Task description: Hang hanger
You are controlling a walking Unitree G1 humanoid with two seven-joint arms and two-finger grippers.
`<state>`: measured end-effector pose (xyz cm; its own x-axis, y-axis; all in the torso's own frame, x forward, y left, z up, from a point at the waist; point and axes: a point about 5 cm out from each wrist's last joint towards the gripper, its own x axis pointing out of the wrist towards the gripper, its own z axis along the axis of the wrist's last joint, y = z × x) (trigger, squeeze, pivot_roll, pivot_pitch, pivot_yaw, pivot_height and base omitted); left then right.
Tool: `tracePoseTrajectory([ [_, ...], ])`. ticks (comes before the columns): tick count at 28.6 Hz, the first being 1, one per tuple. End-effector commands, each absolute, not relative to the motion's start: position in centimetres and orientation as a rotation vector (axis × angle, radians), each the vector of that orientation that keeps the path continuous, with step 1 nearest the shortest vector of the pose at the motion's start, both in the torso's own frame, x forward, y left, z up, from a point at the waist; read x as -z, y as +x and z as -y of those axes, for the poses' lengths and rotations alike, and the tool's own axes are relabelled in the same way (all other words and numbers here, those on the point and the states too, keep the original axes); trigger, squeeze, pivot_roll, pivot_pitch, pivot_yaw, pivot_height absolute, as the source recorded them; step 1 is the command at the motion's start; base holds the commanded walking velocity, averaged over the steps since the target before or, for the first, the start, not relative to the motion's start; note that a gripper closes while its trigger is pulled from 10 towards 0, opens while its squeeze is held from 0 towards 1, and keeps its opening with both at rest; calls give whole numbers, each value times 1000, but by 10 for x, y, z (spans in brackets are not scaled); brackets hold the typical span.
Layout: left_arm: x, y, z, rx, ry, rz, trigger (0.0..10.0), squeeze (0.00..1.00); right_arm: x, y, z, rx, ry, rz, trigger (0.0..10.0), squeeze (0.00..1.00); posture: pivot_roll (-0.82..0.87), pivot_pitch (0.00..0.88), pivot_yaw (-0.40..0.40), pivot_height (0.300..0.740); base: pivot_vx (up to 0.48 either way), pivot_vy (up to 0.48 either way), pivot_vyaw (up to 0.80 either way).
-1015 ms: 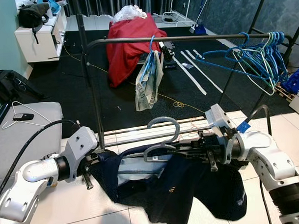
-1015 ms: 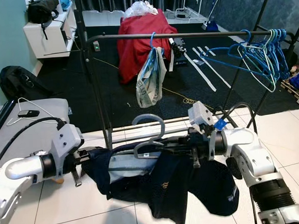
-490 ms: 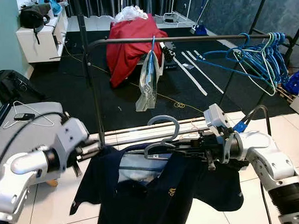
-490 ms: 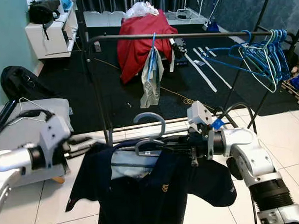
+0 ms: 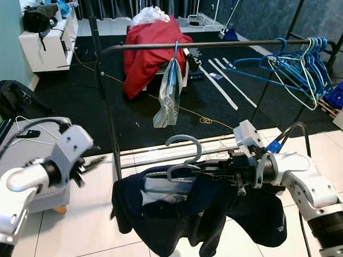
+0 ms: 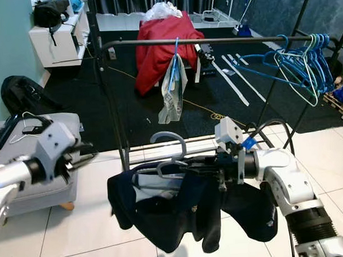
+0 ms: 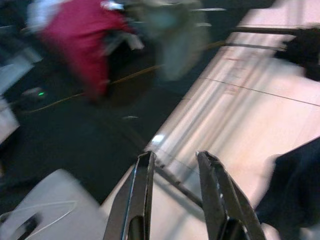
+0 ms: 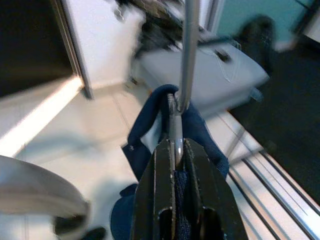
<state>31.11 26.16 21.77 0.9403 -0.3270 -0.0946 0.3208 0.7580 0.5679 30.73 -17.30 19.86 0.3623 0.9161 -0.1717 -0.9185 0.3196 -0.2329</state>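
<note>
A red cloth (image 5: pixel 149 47) drapes furniture beyond blue hangers (image 5: pixel 296 68) on the rail

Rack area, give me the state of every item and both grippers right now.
Grey hanger: held level, not yet on rail.
Navy shirt: draped on the hanger, bunched.
Right gripper: shut on the hanger.
Left gripper: open, empty.
Rail: holds a patterned garment and blue hangers.

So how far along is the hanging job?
Done: the dark navy shirt sits on the grey hanger. In hand: the right gripper clamps that hanger; the left gripper is open, off the shirt. Left: hooking it over the black clothes rail.
</note>
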Motion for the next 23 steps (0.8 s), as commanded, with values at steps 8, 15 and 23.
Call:
tracePoseTrajectory([
  [8, -202, 315, -279, -4, 267, 12, 10000, 0, -196, 318, 177, -739, -195, 266, 0, 0, -99, 50, -48, 740, 0, 0, 0],
  [15, -174, 317, -251, -22, 92, -34, 10000, 0, -186, 314, 167, -647, -65, 345, 10000, 0, -93, 39, -38, 740, 0, 0, 0],
  [23, -159, 320, -203, 23, -111, 7, 10000, 0, -176, 302, 141, -648, -21, 437, 10000, 0, -95, 14, -24, 740, 0, 0, 0],
])
